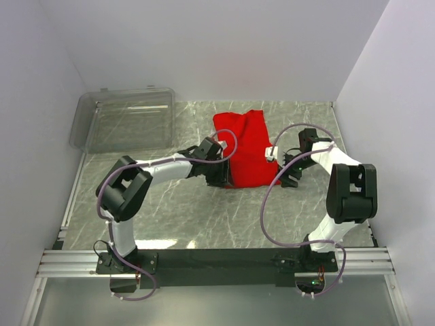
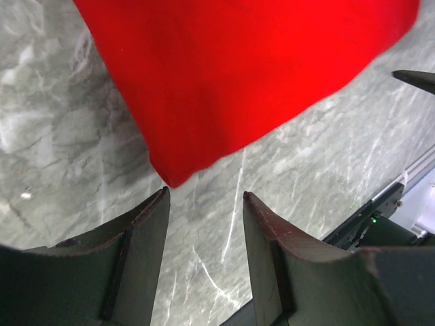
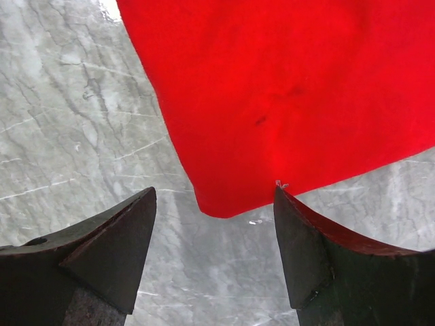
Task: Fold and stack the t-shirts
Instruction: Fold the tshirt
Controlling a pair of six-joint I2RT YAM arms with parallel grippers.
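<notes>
Currently t-shirt [image 1: 246, 149] lies bunched, partly folded, on table [image 1: 197, 217] between the arms. Left end effector [image 2: 206, 195] half open, right end effector [image 3: 214, 193] spread wide, both empty, left just short of a near corner, right with one between its fingers. Cloth likely light, limp (sags, drags); pinch corners through all layers.

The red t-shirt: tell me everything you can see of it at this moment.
The red t-shirt is plain, soft-looking cloth with no print. It is folded into a rough oblong, wider at its far end, with slight creases. It lies flat on the grey marbled table. The left hand and right hand, both open, each sit at a near corner. A cloth corner lies between the right hand's fingers, and contact cannot be judged.
</notes>
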